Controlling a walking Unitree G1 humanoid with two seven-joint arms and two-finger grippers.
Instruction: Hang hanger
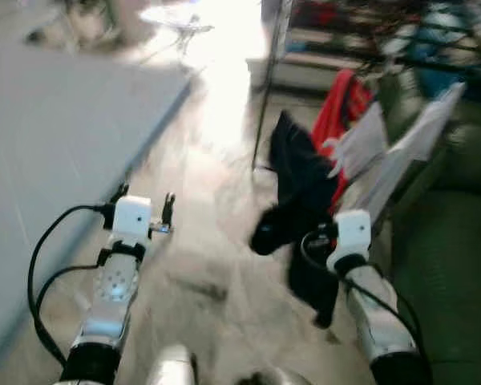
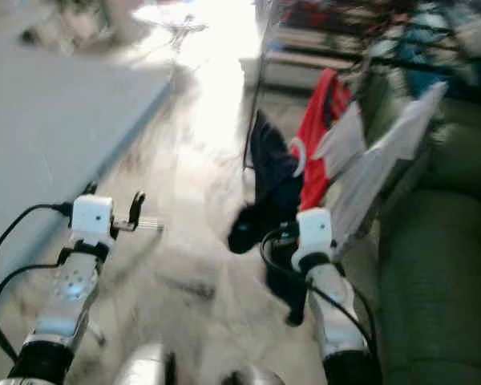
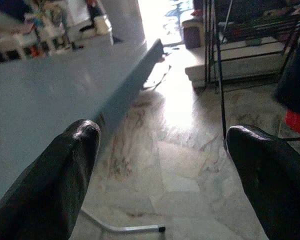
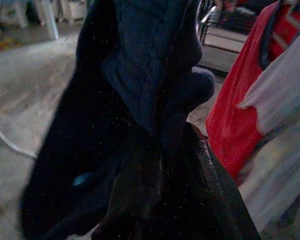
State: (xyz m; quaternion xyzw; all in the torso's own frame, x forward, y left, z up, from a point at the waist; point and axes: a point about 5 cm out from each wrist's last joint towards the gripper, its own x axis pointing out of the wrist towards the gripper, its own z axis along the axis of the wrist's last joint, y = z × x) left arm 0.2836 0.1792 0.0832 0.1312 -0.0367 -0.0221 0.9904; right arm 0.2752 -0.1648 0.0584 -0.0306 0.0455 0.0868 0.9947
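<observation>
Right gripper [image 4: 160, 165]: closed on dark navy garment [image 1: 301, 184], presumably on its hanger; hanger's pale hook visible above the gripper.
Left gripper [image 3: 162, 165]: wide open, nothing held, well left of the rack.
Garment position: held in right gripper, just left of red garment [image 1: 341, 108] on clothes rack [image 1: 401, 48].
Nearer arm: right.
Long axis: vertical drape.

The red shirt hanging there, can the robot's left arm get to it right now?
Probably not. The left pincer is open over bare floor, well off to the side of the red shirt. The dark garment, gripped in the right pincer, hangs between them.
</observation>
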